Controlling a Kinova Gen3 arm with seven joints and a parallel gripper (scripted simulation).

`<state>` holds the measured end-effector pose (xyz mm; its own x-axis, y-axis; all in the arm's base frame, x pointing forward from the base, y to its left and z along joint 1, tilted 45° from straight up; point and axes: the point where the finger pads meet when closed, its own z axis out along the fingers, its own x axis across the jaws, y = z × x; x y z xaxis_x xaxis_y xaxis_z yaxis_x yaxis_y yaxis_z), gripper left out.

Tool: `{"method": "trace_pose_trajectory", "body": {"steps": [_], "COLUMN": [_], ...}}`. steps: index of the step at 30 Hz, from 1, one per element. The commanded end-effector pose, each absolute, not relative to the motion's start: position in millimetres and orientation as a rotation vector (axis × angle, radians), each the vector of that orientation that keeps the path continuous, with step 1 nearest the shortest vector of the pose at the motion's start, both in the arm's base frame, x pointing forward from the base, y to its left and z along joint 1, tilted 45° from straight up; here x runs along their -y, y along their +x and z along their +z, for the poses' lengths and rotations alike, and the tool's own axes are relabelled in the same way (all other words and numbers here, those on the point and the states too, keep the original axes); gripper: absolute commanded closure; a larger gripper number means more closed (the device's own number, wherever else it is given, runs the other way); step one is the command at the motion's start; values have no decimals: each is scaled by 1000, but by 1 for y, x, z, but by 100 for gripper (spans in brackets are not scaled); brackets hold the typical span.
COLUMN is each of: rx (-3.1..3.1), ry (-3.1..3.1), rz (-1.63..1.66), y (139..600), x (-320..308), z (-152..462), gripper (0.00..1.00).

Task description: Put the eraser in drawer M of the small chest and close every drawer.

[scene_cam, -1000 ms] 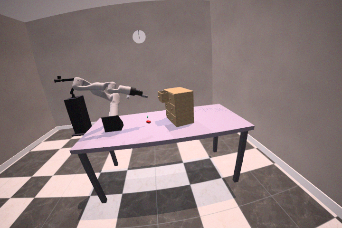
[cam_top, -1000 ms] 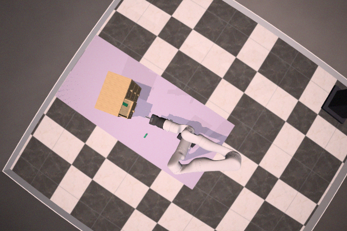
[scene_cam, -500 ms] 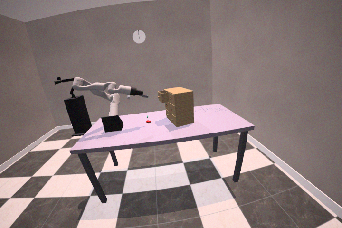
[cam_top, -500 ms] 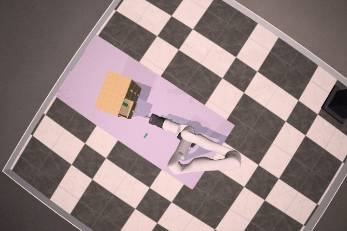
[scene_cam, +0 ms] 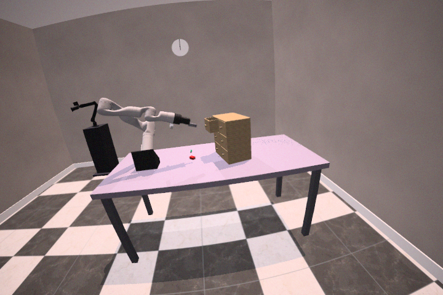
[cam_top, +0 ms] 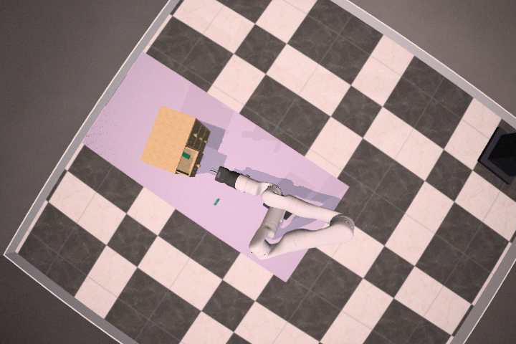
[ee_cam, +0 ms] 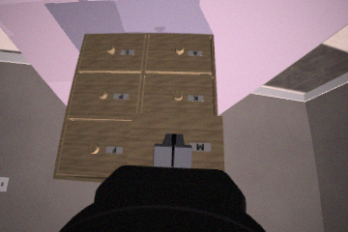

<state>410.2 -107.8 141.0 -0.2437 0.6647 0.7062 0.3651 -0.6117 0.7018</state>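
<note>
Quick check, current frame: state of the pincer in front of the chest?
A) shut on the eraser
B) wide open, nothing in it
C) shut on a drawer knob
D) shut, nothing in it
D: in the wrist view the two fingers of the pincer meet with no gap and nothing between them, just short of the drawer marked M on the chest.

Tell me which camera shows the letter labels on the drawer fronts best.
The wrist view: it faces the chest head-on, so the label plates show and the M label can be read. The top view shows mostly the chest's lid; the exterior view shows the fronts too small to read.
</note>
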Motion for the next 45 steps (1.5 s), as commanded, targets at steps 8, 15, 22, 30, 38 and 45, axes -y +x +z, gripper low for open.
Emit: {"method": "trace_pose_trajectory", "body": {"steps": [8, 15, 22, 30, 38, 45], "rx": [-1270, -1270, -1270, -1270, -1270, -1270], "ry": [1758, 1758, 1758, 1758, 1758, 1758], "rz": [1956, 1956, 1956, 1956, 1956, 1956], "y": [431, 433, 433, 433, 433, 433], "x": [92, 91, 91, 91, 91, 91], "z": [141, 141, 141, 141, 141, 141], "gripper": [100, 100, 100, 100, 100, 100]}}
